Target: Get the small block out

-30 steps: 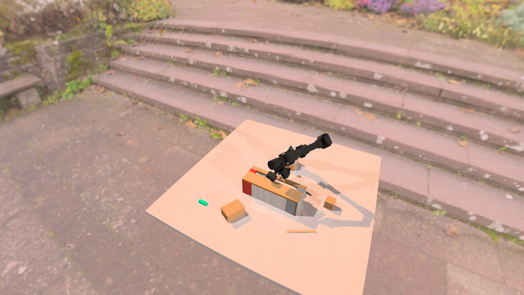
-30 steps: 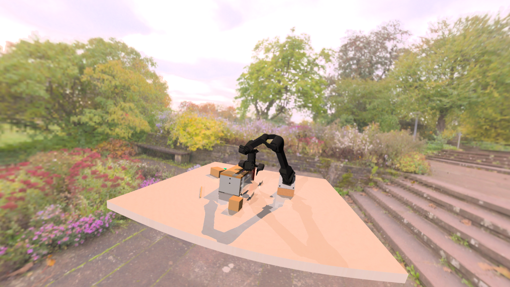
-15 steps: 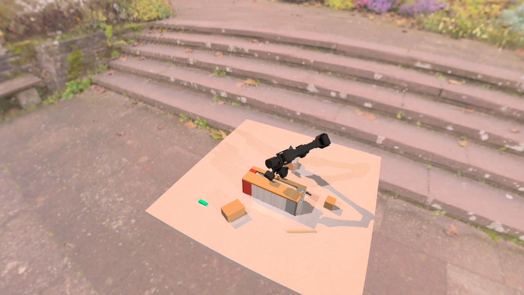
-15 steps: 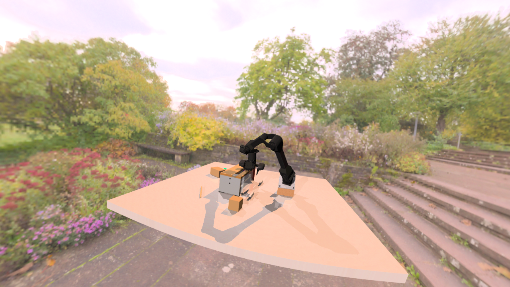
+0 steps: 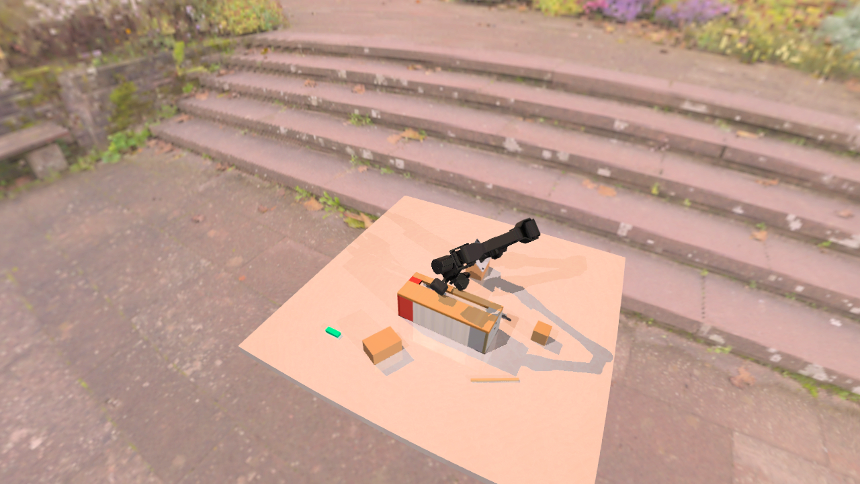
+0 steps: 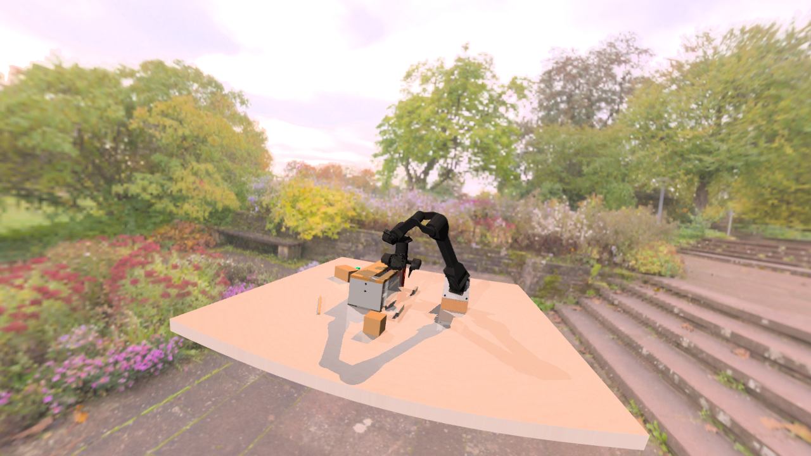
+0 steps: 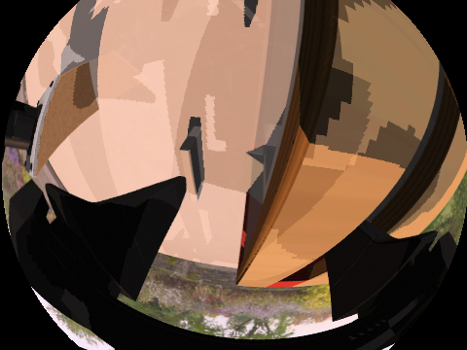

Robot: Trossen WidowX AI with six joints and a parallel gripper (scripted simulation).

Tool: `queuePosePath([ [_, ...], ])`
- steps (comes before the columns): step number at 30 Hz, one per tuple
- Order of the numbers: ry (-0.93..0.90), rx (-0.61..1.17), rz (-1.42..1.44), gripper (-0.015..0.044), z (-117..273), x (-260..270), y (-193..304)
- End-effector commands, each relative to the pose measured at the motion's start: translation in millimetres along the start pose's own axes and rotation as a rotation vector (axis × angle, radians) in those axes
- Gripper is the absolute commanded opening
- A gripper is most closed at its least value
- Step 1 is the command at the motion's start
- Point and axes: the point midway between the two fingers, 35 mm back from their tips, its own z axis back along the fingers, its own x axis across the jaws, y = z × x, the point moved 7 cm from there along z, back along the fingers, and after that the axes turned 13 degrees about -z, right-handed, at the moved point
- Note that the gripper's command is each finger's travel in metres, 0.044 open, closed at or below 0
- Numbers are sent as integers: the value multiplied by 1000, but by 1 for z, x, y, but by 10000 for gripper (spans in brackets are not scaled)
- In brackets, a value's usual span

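The box (image 5: pixel 441 322) (image 6: pixel 365 292) (image 7: pixel 336 190) has an orange top with a long slot, a grey back and a red end. Its clear front faces the arm's base. My gripper (image 5: pixel 450 283) (image 6: pixel 404 264) (image 7: pixel 253 193) is open and empty, low at the box's top front edge. In the wrist view one finger is over the table in front of the box and the other over its top. I cannot make out the small block on the shelf. A small green piece (image 5: pixel 332 332) (image 6: pixel 357 268) lies on the table behind the box; I cannot tell whether it is the block.
One orange block (image 5: pixel 382 345) (image 6: pixel 343 273) stands behind the box, a smaller one (image 5: pixel 541 333) (image 6: pixel 374 323) beyond its grey end. A thin strip (image 5: pixel 494 380) (image 6: pixel 319 304) lies behind. Small dark pieces (image 6: pixel 414 291) (image 7: pixel 197 160) are in front of the box.
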Motion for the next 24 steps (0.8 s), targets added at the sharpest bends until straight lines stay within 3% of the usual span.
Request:
queuePosePath([
  [1,-9,4,0,400,-4,-1,6],
  [24,-8,5,0,400,-12,-5,27],
])
